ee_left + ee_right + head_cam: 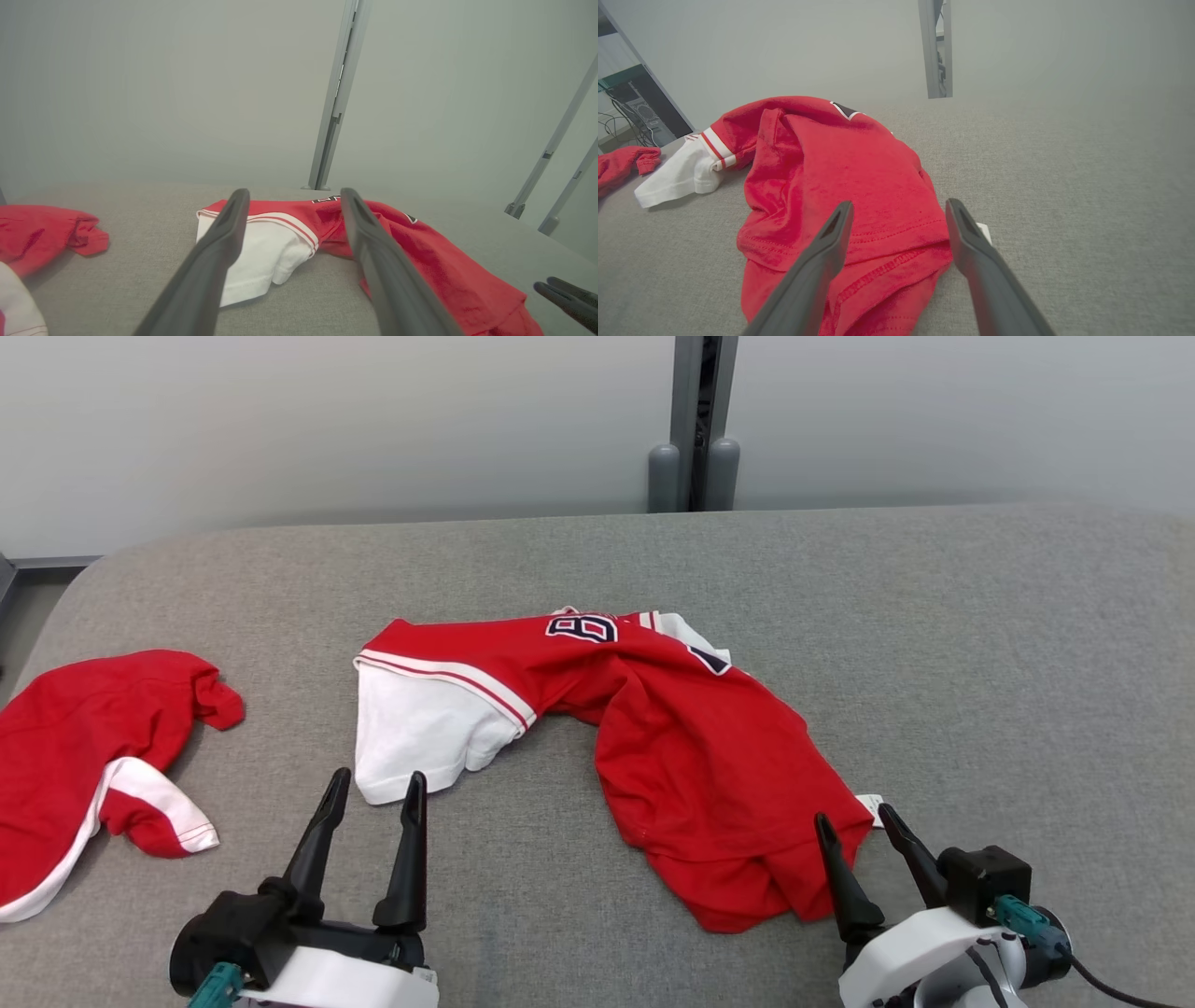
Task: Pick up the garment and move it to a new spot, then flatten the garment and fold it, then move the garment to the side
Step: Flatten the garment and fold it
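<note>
grey cloth covers the counter (934, 644), and a pale wall (280, 429) stands behind it. a grey post (695, 420) goes up the wall at the far edge.

the shirt (709, 756) lies in a bunched heap near the middle of the counter. it is red. it has a white sleeve (411, 737) with red and white stripes, and the sleeve points to the left. a dark number (581, 628) shows near the far edge of the shirt. the red body is full of folds and runs down to the right, toward the robot. a small white tag (870, 803) sticks out at its right edge.

a red cloth (65, 737) with a white band lies at the far left of the counter, well apart from the shirt.

the left gripper (379, 775) is spread wide and holds nothing. its tips are just beside the near end of the white sleeve. i cannot tell if they touch it.

the right gripper (853, 814) is spread wide too and holds nothing. it is at the near right corner of the shirt. its left finger is over the red hem, and the tag sits between its two fingers. i cannot tell if it touches the cloth.
</note>
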### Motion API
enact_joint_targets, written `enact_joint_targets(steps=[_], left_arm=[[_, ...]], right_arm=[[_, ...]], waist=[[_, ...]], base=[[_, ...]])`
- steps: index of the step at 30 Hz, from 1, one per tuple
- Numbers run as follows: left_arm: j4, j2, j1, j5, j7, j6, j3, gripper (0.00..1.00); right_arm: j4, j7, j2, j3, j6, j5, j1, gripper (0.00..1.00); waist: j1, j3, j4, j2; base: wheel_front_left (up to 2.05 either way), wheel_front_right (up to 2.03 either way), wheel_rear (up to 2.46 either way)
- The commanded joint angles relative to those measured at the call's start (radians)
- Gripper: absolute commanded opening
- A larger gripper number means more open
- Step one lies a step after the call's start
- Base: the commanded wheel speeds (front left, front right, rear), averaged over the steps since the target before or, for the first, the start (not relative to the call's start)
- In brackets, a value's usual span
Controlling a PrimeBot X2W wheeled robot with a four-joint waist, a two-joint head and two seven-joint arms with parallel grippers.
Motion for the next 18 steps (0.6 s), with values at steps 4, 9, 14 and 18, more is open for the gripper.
enact_joint_targets(steps=[4, 9, 14, 18], left_arm=[[-0.003, 0.003, 0.018, 0.037, -0.001, 0.023, -0.026, 1.0], [0.013, 0.003, 0.02, 0.059, -0.001, 0.03, -0.052, 1.0], [0.028, 0.003, 0.002, 0.057, -0.001, 0.031, -0.074, 1.0], [0.033, 0.003, -0.01, 0.05, -0.001, 0.034, -0.085, 1.0]], right_arm=[[0.024, -0.005, -0.007, -0.008, 0.0, -0.026, -0.015, 1.0], [0.066, -0.005, -0.007, -0.007, 0.0, -0.051, -0.027, 1.0], [0.132, -0.004, -0.007, 0.014, 0.0, -0.083, -0.062, 1.0], [0.195, -0.004, -0.007, 0.006, 0.0, -0.112, -0.098, 1.0]], waist=[[0.0, -0.012, 0.034, -0.0001], [0.0, -0.003, 0.06, -0.0001], [0.0, 0.013, 0.081, -0.0001], [0.0, 0.023, 0.093, -0.0001]], base=[[0.0, 0.0, 0.0], [0.0, 0.0, 0.0], [0.0, 0.0, 0.0], [0.0, 0.0, 0.0]])
